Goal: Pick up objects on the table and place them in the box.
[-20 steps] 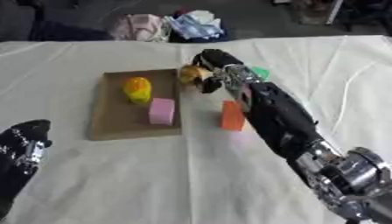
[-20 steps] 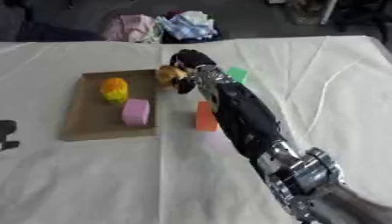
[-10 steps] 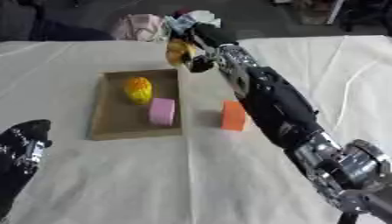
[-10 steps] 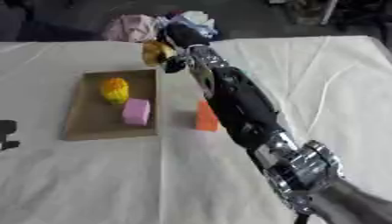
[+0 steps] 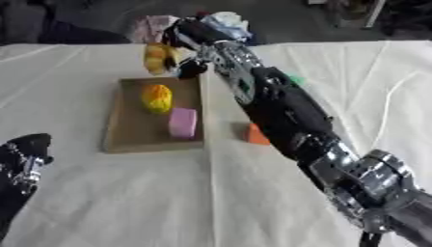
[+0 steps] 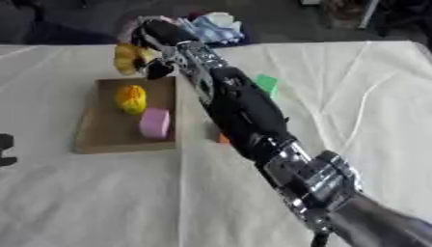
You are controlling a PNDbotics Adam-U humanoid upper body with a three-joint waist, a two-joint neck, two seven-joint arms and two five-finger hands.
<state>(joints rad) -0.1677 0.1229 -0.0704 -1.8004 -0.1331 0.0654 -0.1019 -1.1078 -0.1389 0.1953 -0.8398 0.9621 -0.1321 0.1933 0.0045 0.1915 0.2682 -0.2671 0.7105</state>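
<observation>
- Yellow object (image 5: pixel 157 58) gripped in right hand (image 5: pixel 187 44), held above box (image 5: pixel 127 130) far edge, likely for drop-in.
- Left hand (image 5: pixel 23 157) idle, relaxed open, counter's near-left corner.

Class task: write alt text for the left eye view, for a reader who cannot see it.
The robot's right hand holds a yellow object in the air above the far edge of a shallow brown box, which already contains a yellow-orange item and a pink block. An orange block lies on the white cloth beside the box, and the left hand rests at the lower left.
</observation>
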